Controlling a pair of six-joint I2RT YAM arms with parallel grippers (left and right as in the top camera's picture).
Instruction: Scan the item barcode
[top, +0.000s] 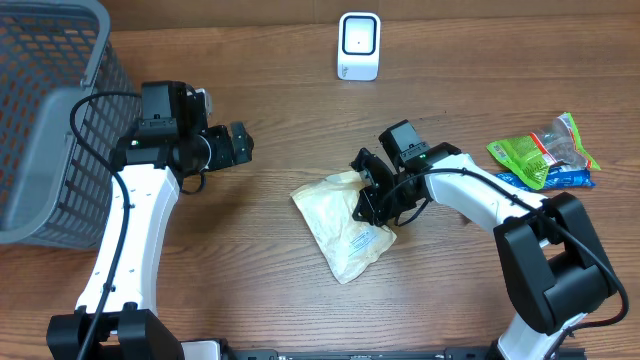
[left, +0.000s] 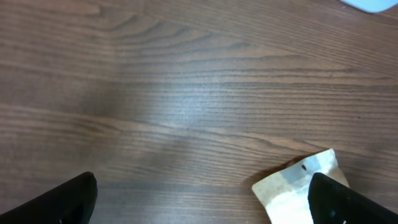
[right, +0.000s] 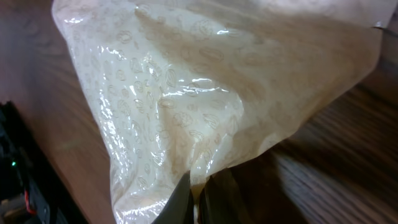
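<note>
A cream plastic pouch (top: 345, 222) lies at the middle of the wooden table; its glossy skin fills the right wrist view (right: 205, 87). My right gripper (top: 372, 198) is shut on the pouch's right edge, the two dark fingers pinching a fold (right: 198, 196). A white scanner (top: 358, 46) stands upright at the far edge. My left gripper (top: 240, 146) hovers left of the pouch, open and empty. In the left wrist view, one corner of the pouch (left: 292, 190) shows beside the right fingertip (left: 345, 202).
A grey mesh basket (top: 45, 110) stands at the far left. A green packet (top: 525, 152) and a blue one (top: 560, 178) lie at the right edge.
</note>
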